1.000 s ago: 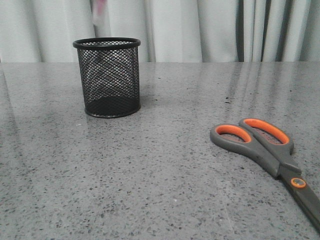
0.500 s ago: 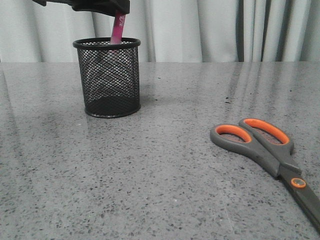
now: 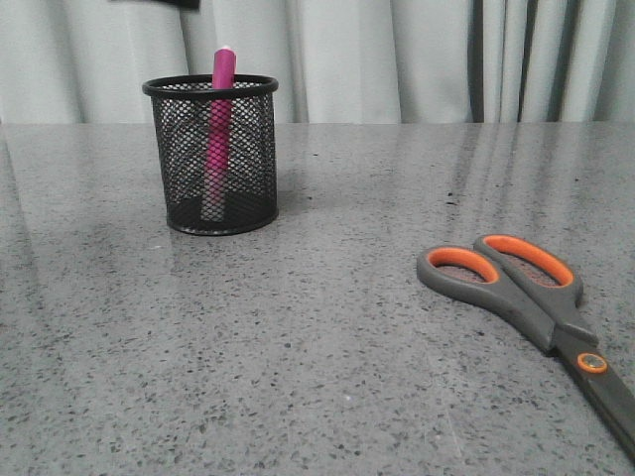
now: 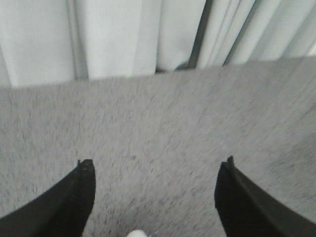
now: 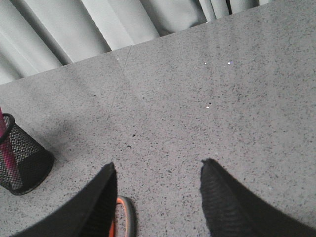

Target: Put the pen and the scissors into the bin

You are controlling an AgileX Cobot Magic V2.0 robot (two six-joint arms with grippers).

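Observation:
The pink pen point(image 3: 217, 129) stands upright inside the black wire-mesh bin point(image 3: 211, 156) at the back left, its pale tip just above the rim. It also shows in the right wrist view point(image 5: 7, 144) inside the bin point(image 5: 25, 165). The scissors point(image 3: 526, 302) lie flat at the front right, orange-lined handles toward the middle. My left gripper point(image 4: 155, 165) is open and empty above the bin; the pen's pale tip point(image 4: 137, 233) shows below it. My right gripper point(image 5: 158, 168) is open and empty above the scissors, one handle loop point(image 5: 126, 217) beside its finger.
The grey speckled table point(image 3: 317, 327) runs back to pale curtains point(image 3: 417, 59). A dark bit of the left arm point(image 3: 169, 3) shows at the top edge of the front view.
The left gripper came down over the bin with the pen, let it go and rose almost out of the front view. The pen now stands in the bin. The scissors have not moved.

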